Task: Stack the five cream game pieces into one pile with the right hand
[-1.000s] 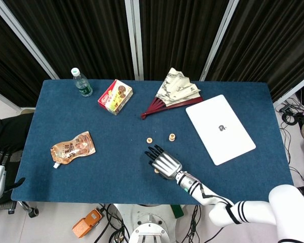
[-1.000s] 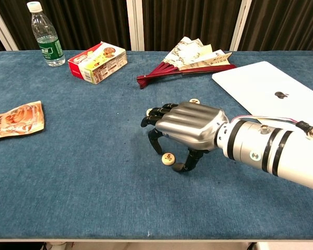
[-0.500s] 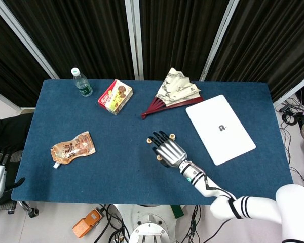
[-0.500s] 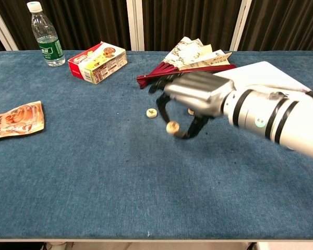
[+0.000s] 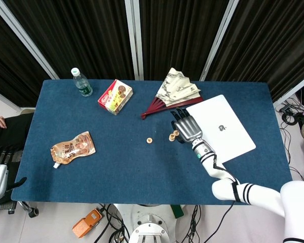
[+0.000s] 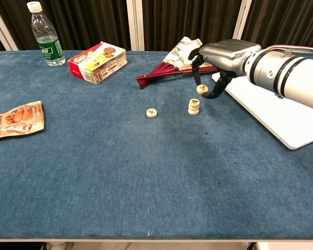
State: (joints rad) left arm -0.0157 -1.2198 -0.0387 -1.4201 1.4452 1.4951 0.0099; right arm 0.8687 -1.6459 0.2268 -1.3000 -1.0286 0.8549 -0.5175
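While the right hand (image 6: 219, 60) hovers above the pile (image 6: 194, 107), it pinches one cream piece (image 6: 202, 89) between thumb and a finger, just above and right of the pile top.
Palm faces down, fingers (image 6: 195, 62) curled toward the table (image 6: 120, 177), forearm running in from the right over the white laptop (image 6: 281, 112). Pile stands mid-table, apart from a loose cream piece (image 6: 152, 113) lying flat to its left. Red fan (image 6: 182, 65) sits just behind the hand, laptop edge close on the right. Open blue cloth in front and left of the pile. Snack box (image 6: 97, 62), water bottle (image 6: 46, 34) and orange pouch (image 6: 13, 120) lie well apart on the left side. Head view: hand (image 5: 185, 129) next to the laptop corner; left hand at the far left edge.
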